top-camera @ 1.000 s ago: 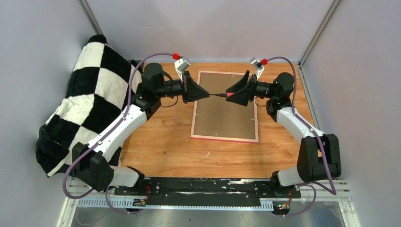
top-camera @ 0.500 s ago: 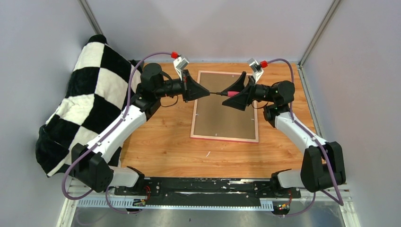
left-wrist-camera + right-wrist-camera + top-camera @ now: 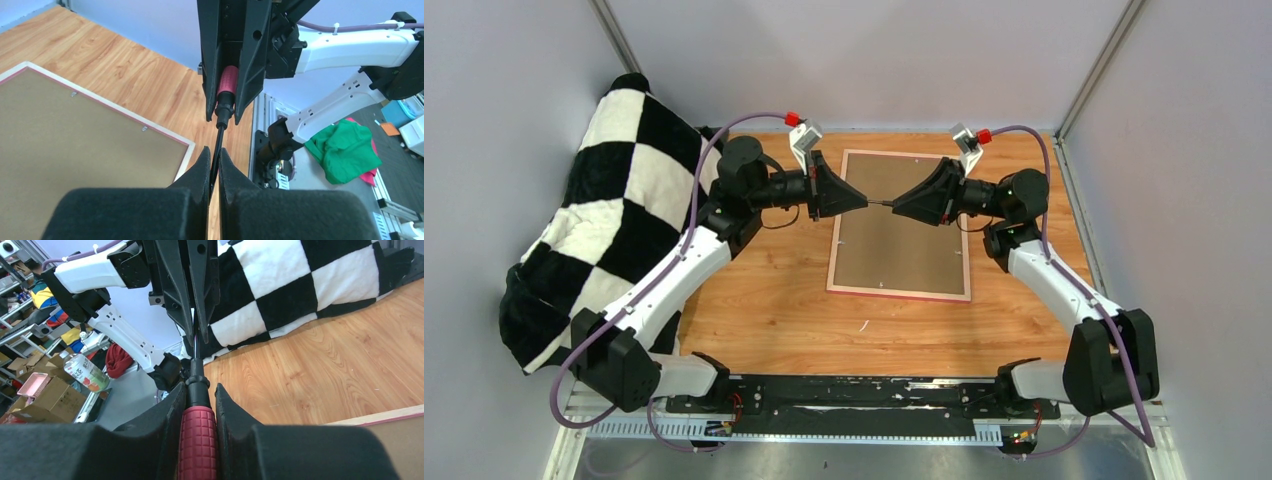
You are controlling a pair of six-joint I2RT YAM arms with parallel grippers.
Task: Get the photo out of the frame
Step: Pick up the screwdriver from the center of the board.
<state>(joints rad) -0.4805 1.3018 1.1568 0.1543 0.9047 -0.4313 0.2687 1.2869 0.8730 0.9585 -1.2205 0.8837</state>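
Trouble here would come from the handover itself. Far to my left the checkered blanket [image 3: 614, 200] is draped well apart from the work and plays no part. My left gripper [image 3: 864, 201] is pinched tight on the thin metal shaft of the screwdriver [image 3: 223, 107], which is held level in the air above the frame [image 3: 899, 295]. To the right of that, my right gripper [image 3: 902, 204] has its fingers [image 3: 172, 410] drawn narrow around the ribbed red handle, pressing it on both sides as far as the wrist view shows. So both of my hands hold one tool at once.

If I let go on the left before the right grip is firm, the screwdriver could tip or fall onto the backing board [image 3: 899, 250] and dent it. If either arm pulls while both are clamped, the shaft could twist between my left pads or strain the wrists.

The frame lies flat and face down on the table [image 3: 774, 310], brown board uppermost, with small tabs [image 3: 144, 128] along its edge. The photo is hidden — I judge it sits beneath that board. Further on, a tip that skids off a tab could gouge the board or shove the frame across the wood.
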